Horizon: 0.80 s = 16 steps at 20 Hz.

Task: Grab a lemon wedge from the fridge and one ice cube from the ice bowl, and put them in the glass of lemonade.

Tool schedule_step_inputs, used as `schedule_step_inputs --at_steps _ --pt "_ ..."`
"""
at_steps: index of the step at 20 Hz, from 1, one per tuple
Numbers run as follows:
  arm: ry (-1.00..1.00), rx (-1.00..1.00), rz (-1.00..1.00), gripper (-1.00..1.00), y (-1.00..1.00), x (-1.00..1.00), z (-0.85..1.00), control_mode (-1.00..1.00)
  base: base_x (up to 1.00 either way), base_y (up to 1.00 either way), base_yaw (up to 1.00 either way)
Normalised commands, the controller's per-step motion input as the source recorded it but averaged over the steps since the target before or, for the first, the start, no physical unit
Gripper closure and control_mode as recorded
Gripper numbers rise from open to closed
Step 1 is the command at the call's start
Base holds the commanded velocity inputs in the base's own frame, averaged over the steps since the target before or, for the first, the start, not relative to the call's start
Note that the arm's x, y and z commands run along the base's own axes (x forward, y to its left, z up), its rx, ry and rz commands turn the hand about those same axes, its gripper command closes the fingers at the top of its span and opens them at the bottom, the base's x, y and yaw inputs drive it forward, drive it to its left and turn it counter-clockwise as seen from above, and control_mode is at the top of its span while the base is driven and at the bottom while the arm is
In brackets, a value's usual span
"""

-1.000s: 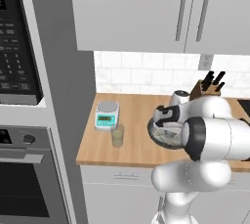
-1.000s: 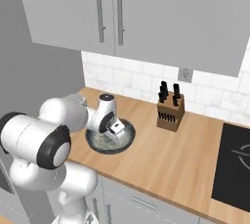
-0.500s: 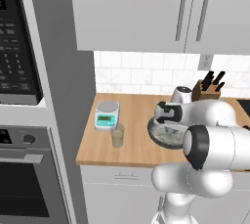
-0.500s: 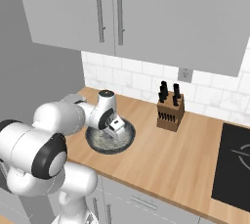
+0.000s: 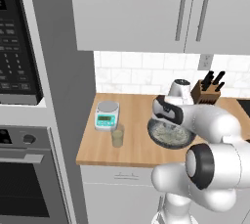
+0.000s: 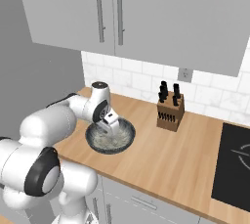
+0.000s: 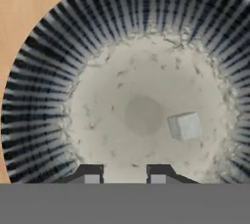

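A: One ice cube is what you're after, and it is already between the fingertips; the cube on the speckled floor of the ice bowl, off to one side of the gripper's line, is another one.

B: Start from the left of the counter, though. In the left base view you've got the black oven column, then the small white and teal kitchen scale, and just in front of it the glass of lemonade, standing upright and well apart from the bowl.

A: Right, so the glass waits there as the drop-off. Moving along, the ice bowl lies mid-counter with your arm bent down over it.

B: And the gripper is lifting out of the bowl in the right base view, pointed down at the floor. That makes sense: a cube that small has to be taken from above.

A: Jaws? In the hand view the two fingertips stand a short way apart with an ice cube between them. It's pinched.

B: So you'd want to carry the cube to the glass next, I'd judge.

A: Further right, the knife block against the tiled wall, then the black cooktop at the edge. Neither is in your way.

B: The lemon wedge I can't make out anywhere.
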Motion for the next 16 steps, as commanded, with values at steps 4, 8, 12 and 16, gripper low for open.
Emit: schedule_step_inputs --at_steps 4,8,12,16 --pt "-0.02 0.00 0.02 1.00 0.21 -0.19 0.40 -1.00 0.00 0.00 0.00" --pt "-0.04 0.00 0.02 1.00 0.34 -0.09 0.35 -1.00 0.00 0.00 0.00" --pt "0.00 0.00 0.01 1.00 0.39 -0.01 0.24 -1.00 0.00 0.00 0.00" --pt "0.00 0.00 0.02 1.00 0.44 0.00 0.22 -1.00 0.00 0.00 0.00"
